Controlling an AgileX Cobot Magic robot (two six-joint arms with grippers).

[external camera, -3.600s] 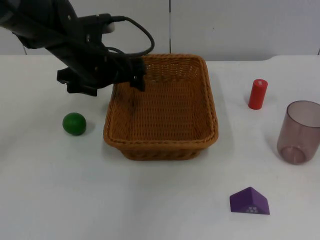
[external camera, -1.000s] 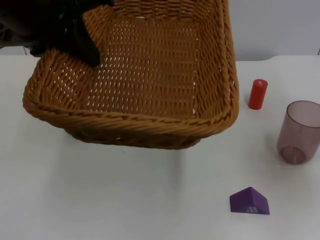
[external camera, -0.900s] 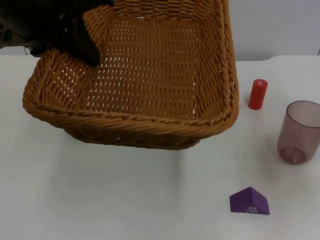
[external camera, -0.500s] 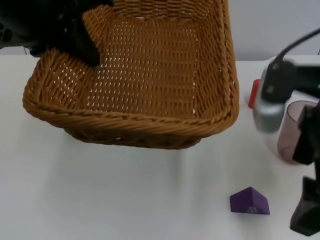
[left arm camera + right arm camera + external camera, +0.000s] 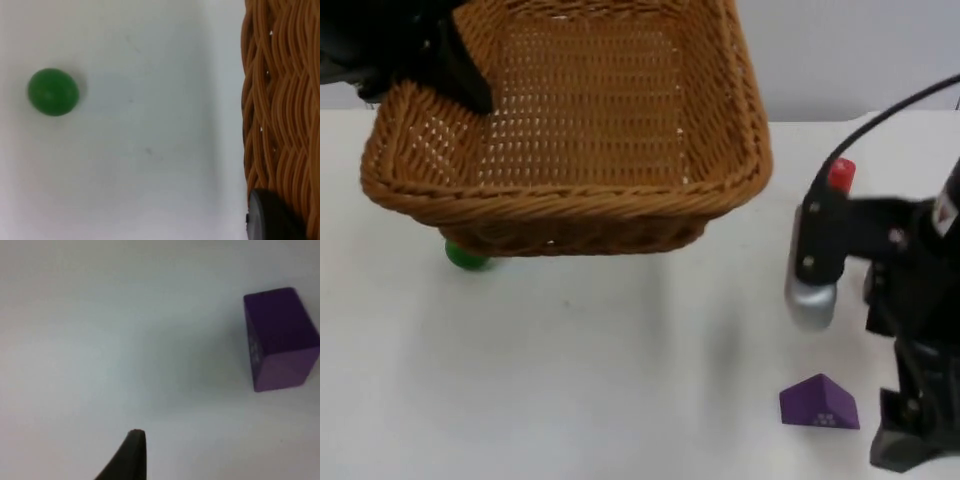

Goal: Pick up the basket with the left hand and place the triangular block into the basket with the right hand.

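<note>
The brown wicker basket [image 5: 590,120] hangs in the air above the table, tilted, with its open side facing the top camera. My left gripper [image 5: 468,88] is shut on its left rim. In the left wrist view, a black fingertip [image 5: 270,220] presses against the woven rim [image 5: 280,100]. The purple triangular block [image 5: 818,403] lies on the table at the front right. My right gripper [image 5: 908,440] hovers just right of the block, open and holding nothing. The right wrist view has the block [image 5: 280,337] beside one black fingertip [image 5: 131,455].
A green ball [image 5: 468,258] peeks out from under the basket's front left corner; in the left wrist view the ball [image 5: 52,92] lies on bare table. The red cylinder [image 5: 840,175] stands behind the right arm. White table top stretches across the front middle and left.
The right arm has come further in and down, close beside the purple block, and now covers the cup. The held basket has shifted left, uncovering the green ball.
</note>
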